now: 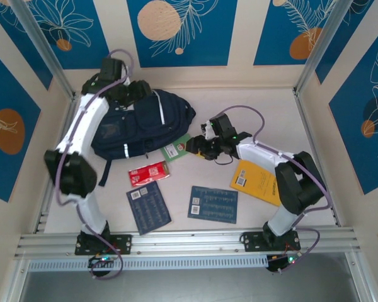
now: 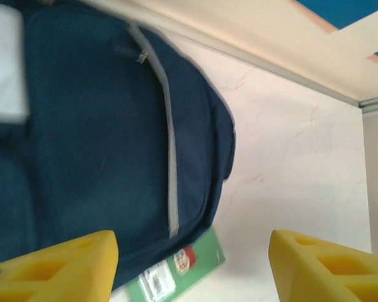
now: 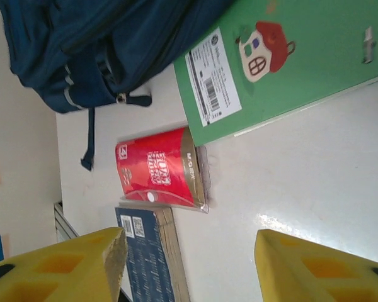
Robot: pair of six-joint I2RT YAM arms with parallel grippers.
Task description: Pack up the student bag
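Navy student bag [image 1: 145, 123] lies flat at the far left of the table [image 1: 283, 126]; both grippers stand parted and empty.
Over the bag's far end hovers the left gripper [image 2: 192, 264], its yellow fingers spread wide with fabric, tabletop and a corner of the green book between them. Just right of the bag, the right gripper [image 3: 189, 267] hangs with its jaws apart, holding nothing, above a green book [image 3: 290, 69] whose corner sits under the bag's edge. A red packet [image 3: 157, 170] lies just beside that book, nearer the arms. In front rest a left blue booklet [image 1: 148, 207] and a right blue booklet [image 1: 213, 203], slightly apart. A yellow book [image 1: 255, 179] lies beneath the right forearm.
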